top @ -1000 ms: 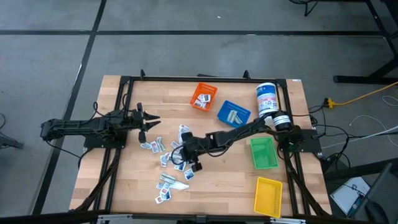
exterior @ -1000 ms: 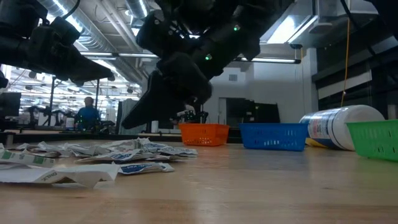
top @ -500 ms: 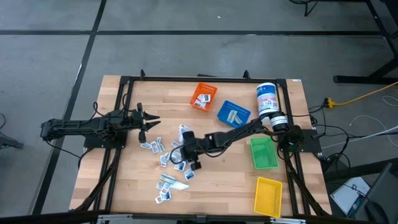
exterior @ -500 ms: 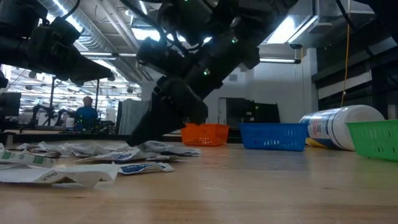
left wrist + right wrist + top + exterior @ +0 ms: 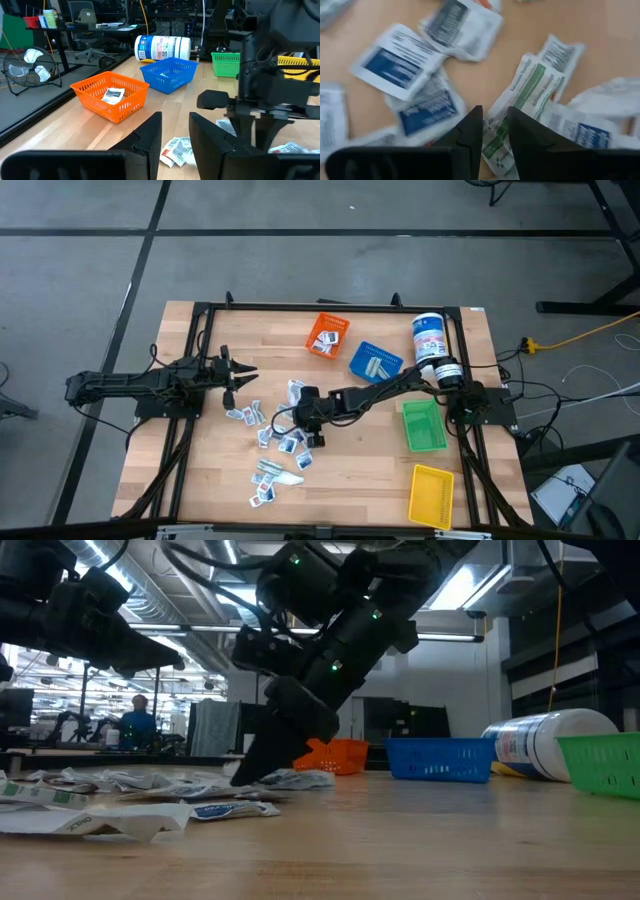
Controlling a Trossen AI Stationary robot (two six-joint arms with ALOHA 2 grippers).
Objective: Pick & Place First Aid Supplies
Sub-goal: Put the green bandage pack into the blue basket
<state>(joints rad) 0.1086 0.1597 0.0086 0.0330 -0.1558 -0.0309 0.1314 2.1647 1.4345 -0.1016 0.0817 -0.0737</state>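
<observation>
Down among the loose packets (image 5: 268,432) scattered across the middle-left of the table (image 5: 360,470), the right gripper (image 5: 296,416) is leaning in at a steep slant from the right side, its tips sitting low at the edge of the pile, presumably so the fingers can slide under a thin, flat item that offers little to grab. Its wrist view is showing the two dark fingers (image 5: 470,131) standing close together with only a narrow gap, and a green-printed packet (image 5: 522,102) lying right at that gap; whether it is already being pinched is not clear. The left gripper (image 5: 240,375) is waiting just off the pile, raised and apart from it, with fingers slightly spread and nothing between them. Along the far and right sides, the orange bin (image 5: 326,334) is already holding a packet, the blue bin (image 5: 375,362) has some too, and the green bin (image 5: 424,426) and yellow bin (image 5: 432,494) are standing within the right arm's reach. A white canister (image 5: 430,337) is lying beside them.
</observation>
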